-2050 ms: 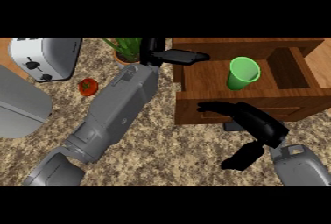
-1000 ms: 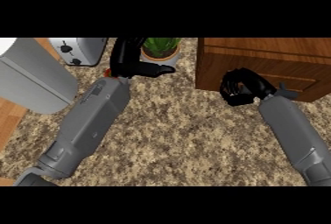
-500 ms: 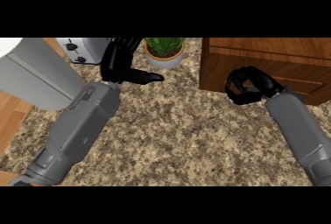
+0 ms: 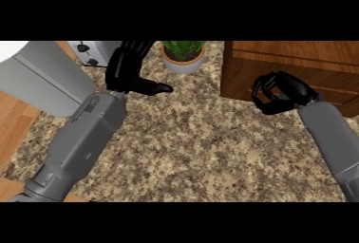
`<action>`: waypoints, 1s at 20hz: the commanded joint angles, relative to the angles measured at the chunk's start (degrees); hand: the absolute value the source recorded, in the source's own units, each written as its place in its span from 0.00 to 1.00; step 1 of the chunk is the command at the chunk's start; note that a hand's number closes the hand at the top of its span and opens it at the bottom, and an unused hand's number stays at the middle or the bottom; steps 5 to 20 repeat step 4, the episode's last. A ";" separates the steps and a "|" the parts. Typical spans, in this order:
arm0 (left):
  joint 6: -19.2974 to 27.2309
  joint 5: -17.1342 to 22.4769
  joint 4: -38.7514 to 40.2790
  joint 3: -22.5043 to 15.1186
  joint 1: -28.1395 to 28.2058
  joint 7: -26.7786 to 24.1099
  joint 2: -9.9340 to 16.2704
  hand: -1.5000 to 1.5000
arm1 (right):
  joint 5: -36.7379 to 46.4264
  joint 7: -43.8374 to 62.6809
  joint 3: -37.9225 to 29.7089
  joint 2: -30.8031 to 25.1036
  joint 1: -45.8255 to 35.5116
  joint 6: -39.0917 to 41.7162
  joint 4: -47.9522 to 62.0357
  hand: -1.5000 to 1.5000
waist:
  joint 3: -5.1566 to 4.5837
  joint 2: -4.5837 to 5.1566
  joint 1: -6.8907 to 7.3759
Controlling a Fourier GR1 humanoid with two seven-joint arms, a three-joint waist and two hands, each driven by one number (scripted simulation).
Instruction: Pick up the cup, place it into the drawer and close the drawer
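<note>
The wooden drawer unit (image 4: pixel 301 61) stands at the upper right with its drawer front pushed in flush. The cup is hidden from view. My right hand (image 4: pixel 280 92) is against the drawer front, fingers curled, holding nothing that I can see. My left hand (image 4: pixel 129 66) hangs over the counter at the upper left, fingers straight and pointing away, thumb out to the right, with nothing in it.
A potted green plant (image 4: pixel 182 54) sits at the top centre between the hands. A toaster (image 4: pixel 95 51) is at the top left, and a large grey appliance (image 4: pixel 38 76) fills the left side. The speckled counter (image 4: pixel 203 152) stretches across the middle.
The open drawer with the green cup seen two seconds ago is now pushed in. The view has shifted, and my right hand stays against the drawer front.
</note>
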 commanded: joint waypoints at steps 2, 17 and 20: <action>-0.58 0.54 -0.48 0.02 1.17 0.58 -0.10 0.00 | 0.15 4.21 -5.13 -6.55 -9.59 -6.70 1.50 1.00 | -0.95 1.10 2.16; -0.95 0.13 -0.14 -0.28 2.90 0.00 0.50 0.00 | -0.11 5.01 -5.14 -6.82 -10.16 -6.05 0.54 1.00 | -1.09 1.01 2.61; -0.95 0.13 -0.14 -0.28 2.90 0.00 0.50 0.00 | -0.11 5.01 -5.14 -6.82 -10.16 -6.05 0.54 1.00 | -1.09 1.01 2.61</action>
